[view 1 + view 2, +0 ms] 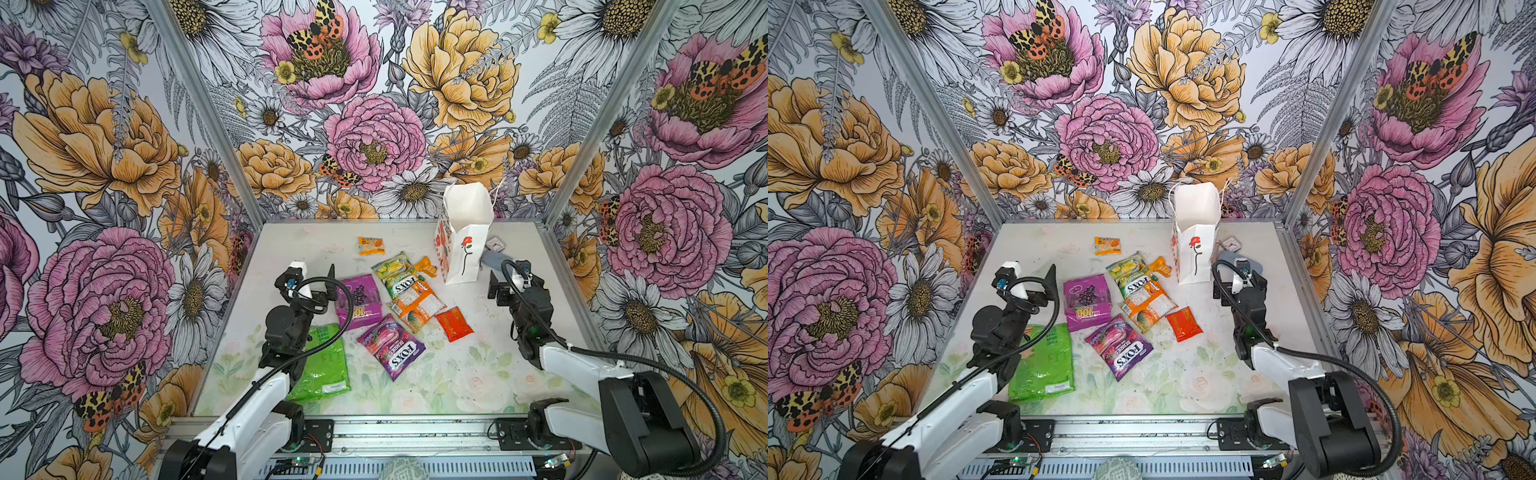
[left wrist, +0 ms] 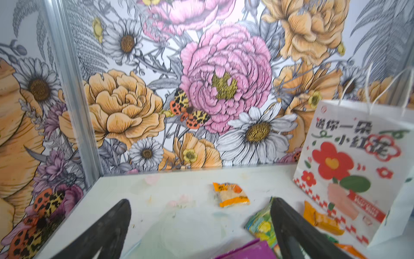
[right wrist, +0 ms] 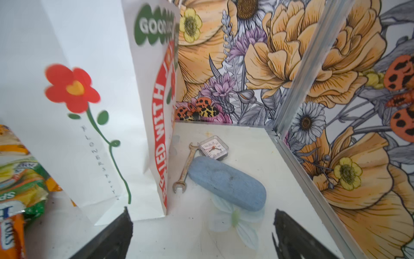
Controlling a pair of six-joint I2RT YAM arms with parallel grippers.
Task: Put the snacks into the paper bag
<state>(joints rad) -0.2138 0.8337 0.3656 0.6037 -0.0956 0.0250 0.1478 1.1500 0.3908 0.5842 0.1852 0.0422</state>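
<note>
1. Top views both show the left gripper over the left part of the table, jaws spread wide, nothing between them, just beside the purple grape packet.
2. A big green packet lies flat at the front left, partly under the left arm.
3. In the middle, a purple FOX'S packet lies in front of the grape one. A green-yellow FOX'S packet overlaps an orange packet, with a red packet just to their right. One small orange packet lies alone toward the back.
4. Another small orange sachet rests against the foot of the paper bag, which stands upright at the back right, mouth open.
5. The right gripper hangs just right of the bag, jaws wide apart and empty.
6. In the right wrist view, a wrench, a blue case and a small clock lie beside the bag.
</note>
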